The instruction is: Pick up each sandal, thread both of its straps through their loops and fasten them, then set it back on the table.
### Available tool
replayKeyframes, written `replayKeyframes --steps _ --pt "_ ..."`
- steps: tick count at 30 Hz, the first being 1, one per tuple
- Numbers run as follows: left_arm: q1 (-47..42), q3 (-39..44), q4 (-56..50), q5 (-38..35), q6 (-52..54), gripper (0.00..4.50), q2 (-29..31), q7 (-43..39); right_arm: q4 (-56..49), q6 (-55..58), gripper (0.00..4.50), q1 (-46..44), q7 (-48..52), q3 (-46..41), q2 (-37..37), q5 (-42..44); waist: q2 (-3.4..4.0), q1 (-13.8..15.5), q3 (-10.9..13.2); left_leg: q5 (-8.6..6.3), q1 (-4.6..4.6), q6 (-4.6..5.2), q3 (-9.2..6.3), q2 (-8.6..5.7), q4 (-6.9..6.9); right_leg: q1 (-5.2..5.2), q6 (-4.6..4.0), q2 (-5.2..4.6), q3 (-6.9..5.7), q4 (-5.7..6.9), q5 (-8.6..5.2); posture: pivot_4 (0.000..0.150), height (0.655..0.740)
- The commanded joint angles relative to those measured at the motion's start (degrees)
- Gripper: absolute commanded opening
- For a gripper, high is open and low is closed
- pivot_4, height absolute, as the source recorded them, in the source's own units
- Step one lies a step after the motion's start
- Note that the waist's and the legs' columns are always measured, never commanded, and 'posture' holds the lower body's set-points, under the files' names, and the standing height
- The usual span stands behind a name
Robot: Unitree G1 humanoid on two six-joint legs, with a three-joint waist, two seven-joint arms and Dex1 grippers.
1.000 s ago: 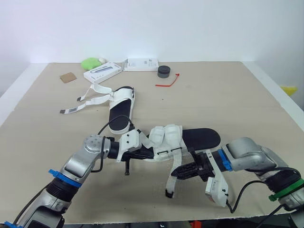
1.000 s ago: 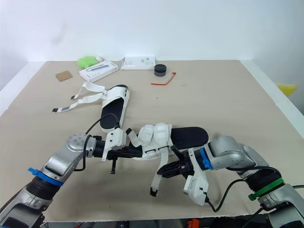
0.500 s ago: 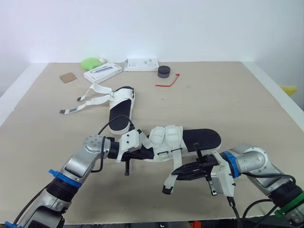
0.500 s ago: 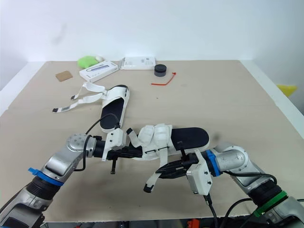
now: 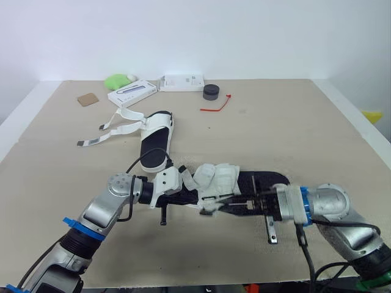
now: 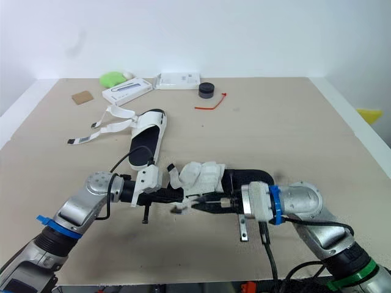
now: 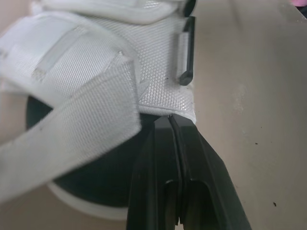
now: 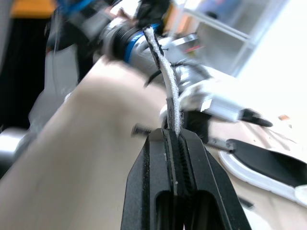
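Front and centre on the table (image 5: 305, 122), the near sandal (image 5: 259, 180) is pinned by the left gripper (image 7: 170, 125), jaws clamped on the edge of its white webbing. The right gripper (image 8: 173, 136) is closed tight on a strap (image 8: 171, 88), holding it raised above the table. My call: hold that strap flat and untwisted, line its tip up square with the plastic loop (image 7: 185, 52), and feed along the loop's opening while the left hand steadies. The far sandal (image 5: 156, 141) waits unfastened. The white boxes (image 5: 132, 93) at the back carry nothing I can read.
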Motion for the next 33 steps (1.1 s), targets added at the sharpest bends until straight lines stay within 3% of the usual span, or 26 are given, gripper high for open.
replayKeyframes --steps 1,4,10,33 --pt "0.61 -1.37 1.85 1.57 0.40 0.00 0.27 -0.20 -2.38 13.19 0.06 -4.75 -4.96 -3.65 1.72 6.75 0.00 -0.03 0.00 0.00 0.00 0.00 0.00 0.00 0.00 0.00 0.00 0.00 0.00 0.00 0.00 0.150 0.7400" --pt "0.62 -1.44 1.80 1.58 0.41 0.00 0.05 -0.14 0.90 25.32 0.06 -10.06 -9.09 -5.10 3.53 10.52 0.00 -0.04 0.00 0.00 -0.01 -0.01 0.01 -0.01 0.01 -0.03 -0.01 -0.01 0.00 -0.01 0.01 0.150 0.7400" --pt "0.99 -1.36 1.38 1.63 0.56 0.00 0.06 0.01 1.82 38.07 0.06 -12.33 -13.90 -9.41 6.49 13.01 0.00 0.02 0.00 0.00 -0.14 -0.01 -0.11 -0.01 0.00 -0.12 0.05 -0.03 -0.07 -0.05 0.01 0.150 0.7400" --pt "0.55 -1.62 1.56 1.92 0.44 0.00 0.15 -0.06 8.05 54.88 0.06 -10.48 -22.13 -18.86 12.51 9.48 0.00 -0.08 0.00 0.00 -0.31 -0.01 -0.08 -0.03 0.01 -0.11 0.15 -0.03 -0.05 -0.09 0.06 0.150 0.7400"
